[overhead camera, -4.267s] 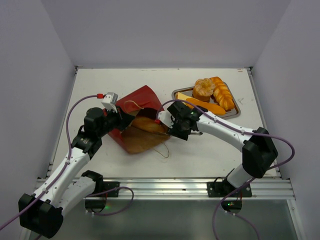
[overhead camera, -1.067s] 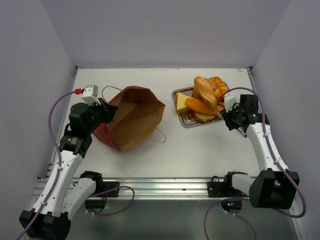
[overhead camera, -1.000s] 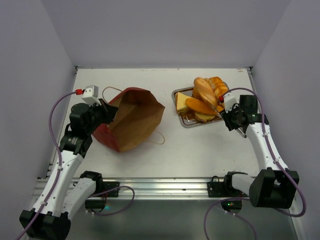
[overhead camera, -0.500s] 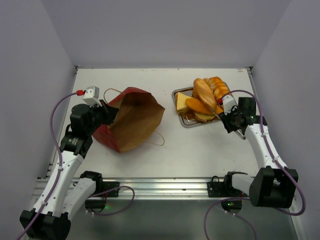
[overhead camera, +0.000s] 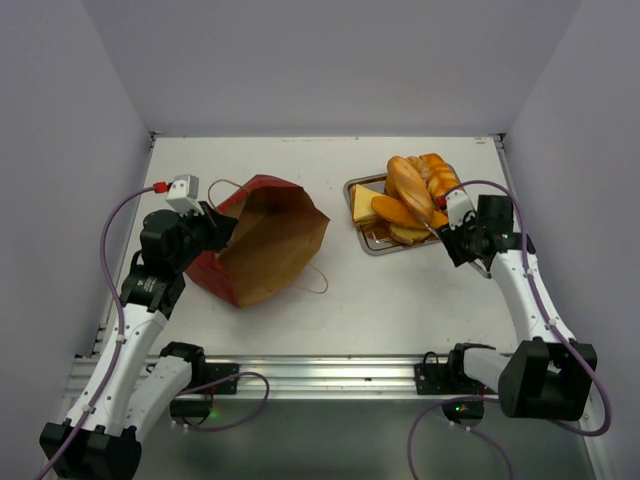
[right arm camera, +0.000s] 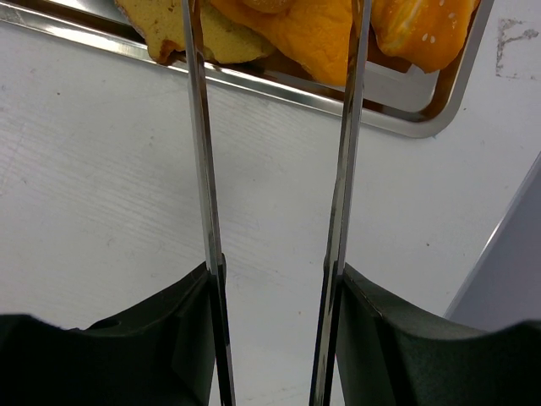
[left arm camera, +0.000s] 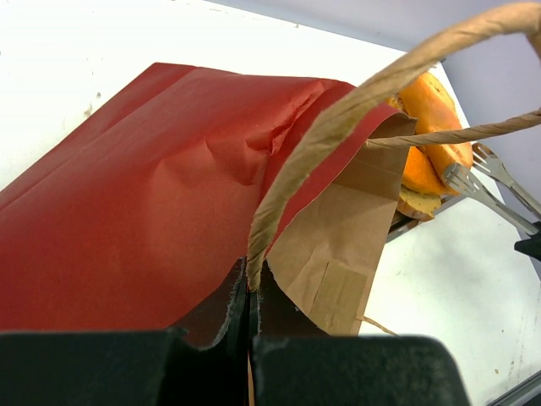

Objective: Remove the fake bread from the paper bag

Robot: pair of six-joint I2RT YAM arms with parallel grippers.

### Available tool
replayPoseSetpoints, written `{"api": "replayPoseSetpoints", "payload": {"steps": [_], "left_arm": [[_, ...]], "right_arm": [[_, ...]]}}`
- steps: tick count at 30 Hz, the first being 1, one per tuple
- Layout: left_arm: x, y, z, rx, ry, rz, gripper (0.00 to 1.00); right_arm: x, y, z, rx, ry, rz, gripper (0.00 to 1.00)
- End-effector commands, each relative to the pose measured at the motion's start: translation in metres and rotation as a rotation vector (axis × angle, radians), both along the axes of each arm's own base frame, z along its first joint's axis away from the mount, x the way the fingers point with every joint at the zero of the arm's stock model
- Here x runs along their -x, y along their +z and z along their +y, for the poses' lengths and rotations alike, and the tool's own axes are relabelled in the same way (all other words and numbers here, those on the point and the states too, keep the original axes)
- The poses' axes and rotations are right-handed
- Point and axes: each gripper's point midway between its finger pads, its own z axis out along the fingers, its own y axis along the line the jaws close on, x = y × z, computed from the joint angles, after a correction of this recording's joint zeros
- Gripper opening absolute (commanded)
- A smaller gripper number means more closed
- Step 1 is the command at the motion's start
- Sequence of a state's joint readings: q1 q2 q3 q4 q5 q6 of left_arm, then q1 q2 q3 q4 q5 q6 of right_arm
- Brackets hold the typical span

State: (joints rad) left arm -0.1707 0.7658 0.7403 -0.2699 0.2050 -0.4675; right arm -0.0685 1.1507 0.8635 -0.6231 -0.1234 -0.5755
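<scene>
The paper bag (overhead camera: 265,240), dark red outside and brown inside, lies at centre left with its mouth held open; no bread shows inside it. My left gripper (overhead camera: 212,232) is shut on its string handle (left arm camera: 338,118) at the bag's left edge (left arm camera: 169,220). The fake bread (overhead camera: 410,195), several glossy orange pieces, is piled on the metal tray (overhead camera: 372,244). My right gripper (overhead camera: 440,226) holds metal tongs, their long arms pointing at the tray's near rim (right arm camera: 397,118) and the bread (right arm camera: 296,30).
The bag's second string handle (overhead camera: 318,280) lies loose on the table in front of the bag. The tray sits at the back right, close to the right wall. White walls enclose the table on three sides.
Earlier my right gripper was at the bag's mouth by a long roll; now it is at the tray, where that roll lies. In the last second it drew back slightly.
</scene>
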Motion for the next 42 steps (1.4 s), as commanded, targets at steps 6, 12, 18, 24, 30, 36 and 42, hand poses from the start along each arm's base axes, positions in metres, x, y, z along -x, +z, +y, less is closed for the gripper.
{"api": "replayPoseSetpoints", "payload": {"steps": [6,12,18,24,30,36,42], "left_arm": [[0.000,0.010,-0.001,-0.004,-0.020,-0.051,0.00],[0.000,0.010,-0.002,-0.003,-0.024,-0.051,0.00],[0.000,0.012,-0.003,-0.006,-0.037,-0.058,0.00],[0.001,0.017,-0.006,0.002,-0.054,-0.069,0.00],[0.003,0.042,-0.017,0.054,-0.099,-0.099,0.00],[-0.013,0.080,-0.021,0.143,-0.075,-0.103,0.00],[-0.044,0.074,-0.002,0.284,0.087,0.023,0.00]], "right_arm": [[-0.007,0.020,0.003,-0.023,0.000,-0.080,0.54],[-0.004,0.029,0.005,-0.027,0.008,-0.098,0.54],[0.003,0.052,0.012,-0.053,0.038,-0.117,0.54],[0.011,0.073,0.019,-0.068,0.083,-0.139,0.53],[0.026,0.091,0.042,-0.156,0.177,-0.150,0.49],[0.036,0.094,0.067,-0.265,0.265,-0.134,0.42],[0.037,0.090,0.073,-0.287,0.294,-0.134,0.41]]}}
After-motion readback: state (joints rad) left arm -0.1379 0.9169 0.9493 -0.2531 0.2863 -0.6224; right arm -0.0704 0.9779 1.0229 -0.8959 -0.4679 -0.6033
